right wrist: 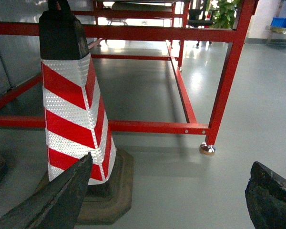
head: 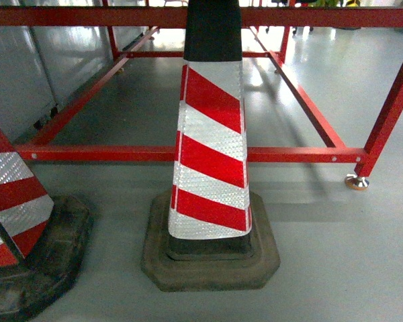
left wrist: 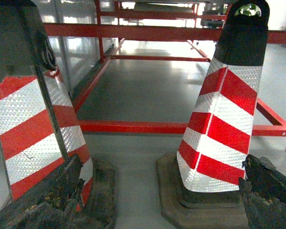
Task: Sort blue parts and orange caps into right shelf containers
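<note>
Head view, striped traffic cone before red frame, left gripper and right gripper spread wide, no caps or crates visible

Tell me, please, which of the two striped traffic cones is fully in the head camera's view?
Neither: the middle cone, standing in front of the red frame, is cut off by the picture's top edge. The other cone is cut off by the picture's left edge.

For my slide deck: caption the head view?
Two red-and-white striped traffic cones on grey floor before a red steel frame.
</note>
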### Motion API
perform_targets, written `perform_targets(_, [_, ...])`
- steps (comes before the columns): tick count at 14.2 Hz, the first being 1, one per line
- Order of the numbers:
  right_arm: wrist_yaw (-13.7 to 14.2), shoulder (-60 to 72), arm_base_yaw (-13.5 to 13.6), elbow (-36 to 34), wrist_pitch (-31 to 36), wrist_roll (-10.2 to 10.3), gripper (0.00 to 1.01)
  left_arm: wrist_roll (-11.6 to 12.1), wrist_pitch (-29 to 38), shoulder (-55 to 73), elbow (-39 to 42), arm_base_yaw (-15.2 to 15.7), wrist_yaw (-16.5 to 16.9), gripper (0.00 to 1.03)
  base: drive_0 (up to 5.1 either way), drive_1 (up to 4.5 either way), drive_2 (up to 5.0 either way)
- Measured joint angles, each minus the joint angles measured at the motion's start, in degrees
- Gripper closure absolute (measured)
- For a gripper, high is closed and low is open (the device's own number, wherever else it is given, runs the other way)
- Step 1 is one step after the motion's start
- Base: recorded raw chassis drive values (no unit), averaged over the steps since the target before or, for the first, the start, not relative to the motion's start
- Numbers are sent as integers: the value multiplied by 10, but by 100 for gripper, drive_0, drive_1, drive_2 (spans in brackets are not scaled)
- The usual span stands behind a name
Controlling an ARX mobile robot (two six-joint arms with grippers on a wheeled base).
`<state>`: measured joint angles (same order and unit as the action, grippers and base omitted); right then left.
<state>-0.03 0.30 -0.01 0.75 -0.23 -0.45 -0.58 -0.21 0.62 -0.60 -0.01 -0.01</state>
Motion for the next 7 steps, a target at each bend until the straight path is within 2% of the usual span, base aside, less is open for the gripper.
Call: perform_targets(7, [0,0,0,0,0,0,3,0,0,0,0,0,0,5,0,0,0])
